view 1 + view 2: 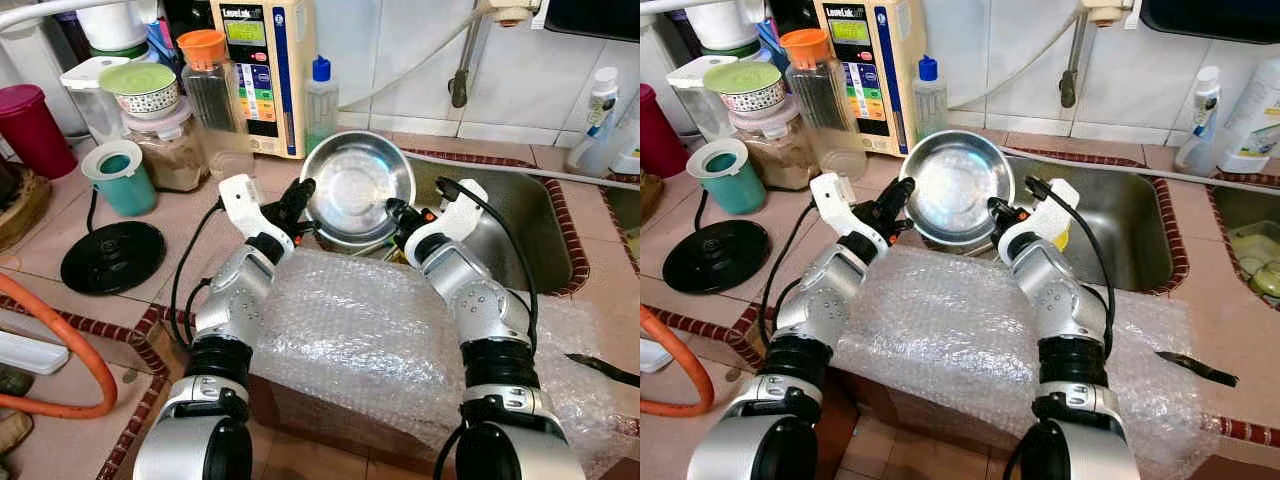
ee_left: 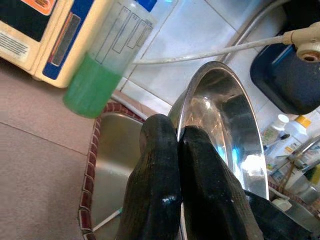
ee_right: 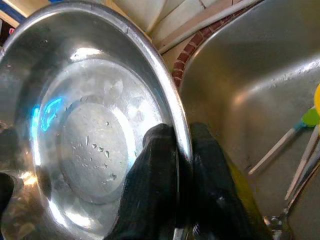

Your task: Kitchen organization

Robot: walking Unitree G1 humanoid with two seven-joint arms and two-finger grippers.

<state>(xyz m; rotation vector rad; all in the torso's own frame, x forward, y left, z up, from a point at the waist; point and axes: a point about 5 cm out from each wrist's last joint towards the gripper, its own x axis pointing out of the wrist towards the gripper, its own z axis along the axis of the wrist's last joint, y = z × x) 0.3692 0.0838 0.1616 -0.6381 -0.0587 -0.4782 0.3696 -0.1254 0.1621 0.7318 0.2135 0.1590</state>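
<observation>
Over the sink's left edge, both arms hold a steel bowl [image 1: 357, 187] tipped up on its rim, inside facing the head camera. Left gripper [image 1: 297, 200] jaws are clamped on the bowl's left rim; the left wrist view shows both black fingers [image 2: 159, 175] pressed together over the edge. Right gripper [image 1: 400, 215] jaws are pinched on the right rim, one finger inside the bowl and one outside in the right wrist view. Water drops sit on the bowl's inner floor.

Step in hand, my read: two-handed carry of the washed bowl, between sink [image 1: 520, 215] and bench [image 1: 190, 215]. Final spot unclear from this. Next move needs both arms translating together with matched spacing; any skew and a thin wet rim slips out of a pinch. Bubble wrap [image 1: 370, 330] lies under both forearms, so keep them from dragging it.

Writing: cream appliance [image 1: 262, 70] against the wall has a header starting "Leve…", rest too small to read. Bottle [image 1: 320, 100] with a blue cap and green liquid beside it, no legible label. Knife [image 1: 600, 368] lies on the wrap at the right, well apart.
</observation>
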